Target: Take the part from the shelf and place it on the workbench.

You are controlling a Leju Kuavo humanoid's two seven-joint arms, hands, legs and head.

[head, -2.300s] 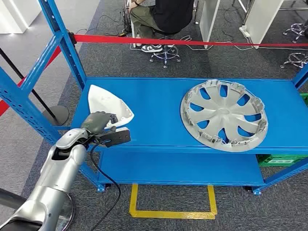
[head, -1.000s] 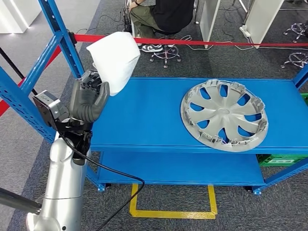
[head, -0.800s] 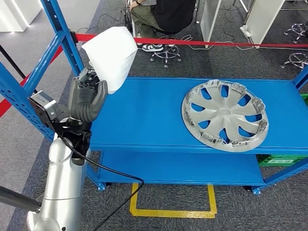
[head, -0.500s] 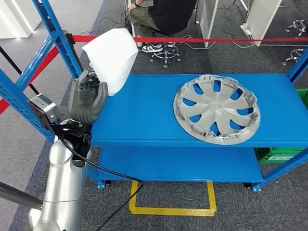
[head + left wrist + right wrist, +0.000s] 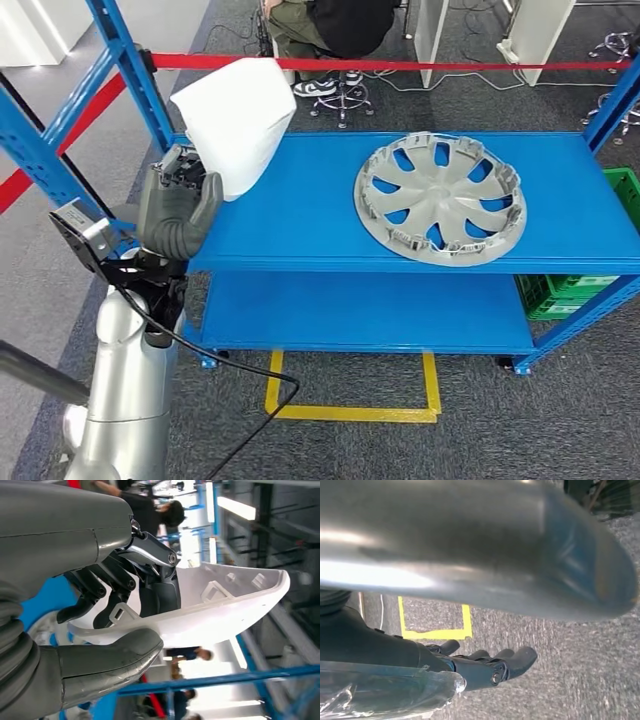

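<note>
The left hand (image 5: 178, 208) is gripping the white part (image 5: 235, 122), fingers clamped on its edge, lifted clear above the shelf (image 5: 317, 215). The right hand (image 5: 486, 667) is hanging with fingers loosely apart, holding nothing. Next, carrying to the workbench likely calls for a steady grip.

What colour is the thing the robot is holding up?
White. The part in the left hand shows best in the left wrist view.

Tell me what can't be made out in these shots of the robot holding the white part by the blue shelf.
- White part: in the head view, the left hand covers its lower edge.
- Right hand: in the right wrist view, a blurred silver shape crosses the picture above it; whether it holds anything cannot be told.
- Seated person: cut off by the head view's top edge.
- Green crate: mostly hidden behind the blue shelf.
</note>
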